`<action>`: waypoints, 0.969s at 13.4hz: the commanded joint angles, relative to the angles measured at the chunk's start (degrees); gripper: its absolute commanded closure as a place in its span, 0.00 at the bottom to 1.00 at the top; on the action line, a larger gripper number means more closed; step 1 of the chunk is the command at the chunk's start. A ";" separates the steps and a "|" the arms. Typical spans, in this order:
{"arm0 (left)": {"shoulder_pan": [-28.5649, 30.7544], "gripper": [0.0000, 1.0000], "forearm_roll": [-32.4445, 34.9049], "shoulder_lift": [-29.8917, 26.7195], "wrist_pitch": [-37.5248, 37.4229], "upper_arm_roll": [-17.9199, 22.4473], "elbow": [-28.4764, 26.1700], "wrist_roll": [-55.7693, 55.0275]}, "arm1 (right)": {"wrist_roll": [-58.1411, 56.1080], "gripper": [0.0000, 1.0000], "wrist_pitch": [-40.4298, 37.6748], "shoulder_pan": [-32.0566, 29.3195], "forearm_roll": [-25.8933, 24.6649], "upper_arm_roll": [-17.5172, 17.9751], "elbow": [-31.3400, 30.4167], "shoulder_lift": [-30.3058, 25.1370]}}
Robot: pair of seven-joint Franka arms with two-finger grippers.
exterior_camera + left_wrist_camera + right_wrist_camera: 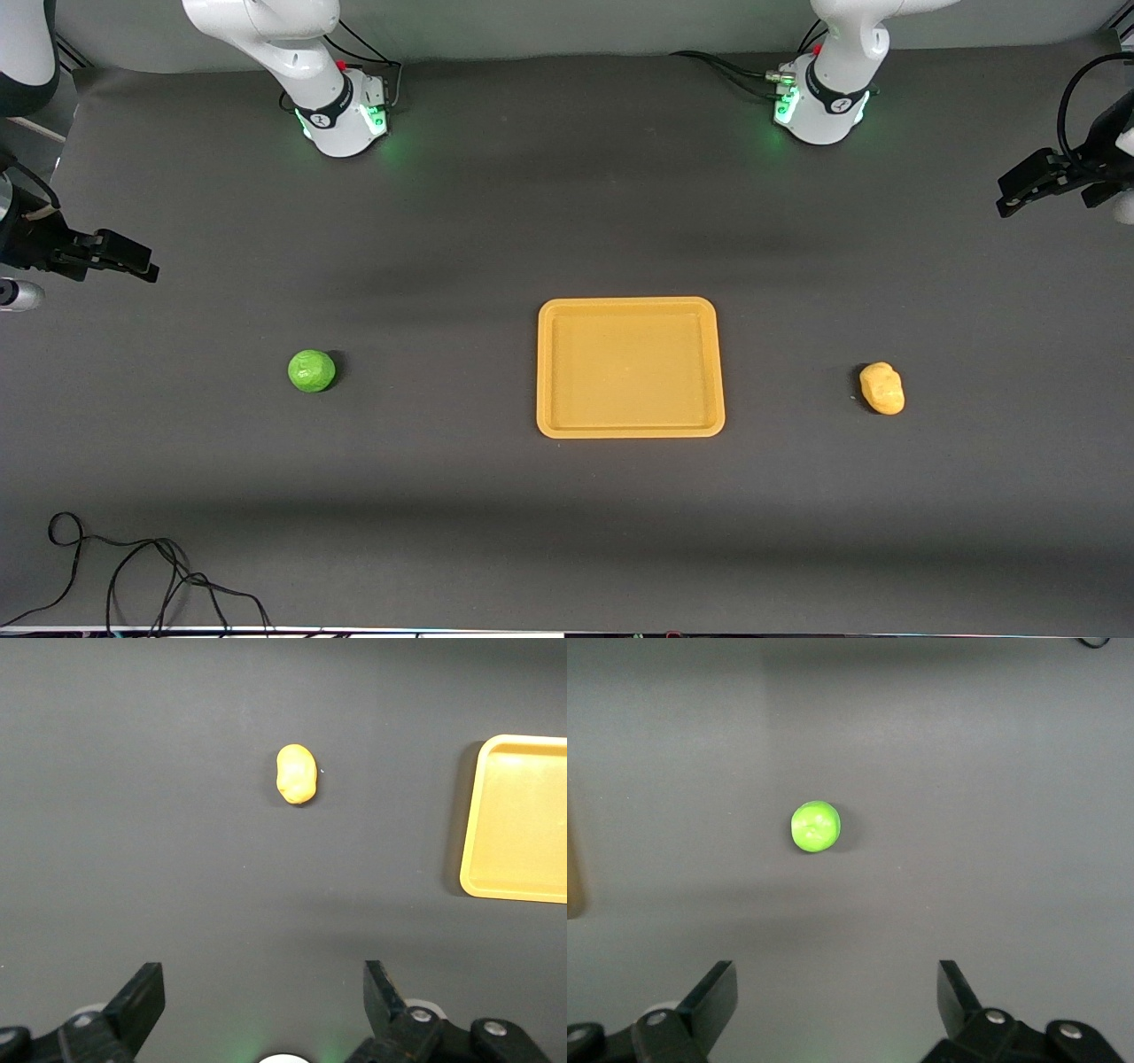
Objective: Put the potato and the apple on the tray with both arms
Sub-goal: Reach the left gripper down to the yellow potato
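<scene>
Left wrist view first: my left pincer (261, 1005) hangs released, fingers spread wide, high over the bench (567, 532) toward the left arm's end, with the potato (296, 774) lying well apart from it. On the right wrist view the right pincer (837, 1001) is likewise spread and empty, up over the right arm's end, with the apple (815, 826) on the dark cloth well clear of its fingers. Taking the tray (630, 425) as my landmark, the potato (882, 388) lies well off it toward the left arm's end and the apple (312, 370) well off it toward the right arm's end, both about level with it from the front camera. Neither arm has begun its reach, I judge. To do the pickup well I would centre each pincer over its fruit before descending, turn the left wrist so the fingers close across the potato's narrow width, and squeeze the round apple gently through its middle so it cannot roll out. Nothing lies in the tray; its floor is bare.
</scene>
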 commanded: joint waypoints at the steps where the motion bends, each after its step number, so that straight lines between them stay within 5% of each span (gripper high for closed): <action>1: -0.23 0.00 -0.44 -0.19 0.50 0.21 -0.64 -0.04 | -0.59 0.00 -0.95 -0.26 0.19 0.01 0.15 -0.53; 5: -0.41 0.00 -0.35 3.05 1.99 0.12 -0.72 -0.04 | -0.49 0.00 -0.95 -0.17 0.19 0.19 0.33 -0.26; 13: -0.41 0.00 2.02 22.02 17.18 0.03 0.42 -0.83 | -0.49 0.00 -1.83 -0.17 0.54 0.19 0.06 -0.35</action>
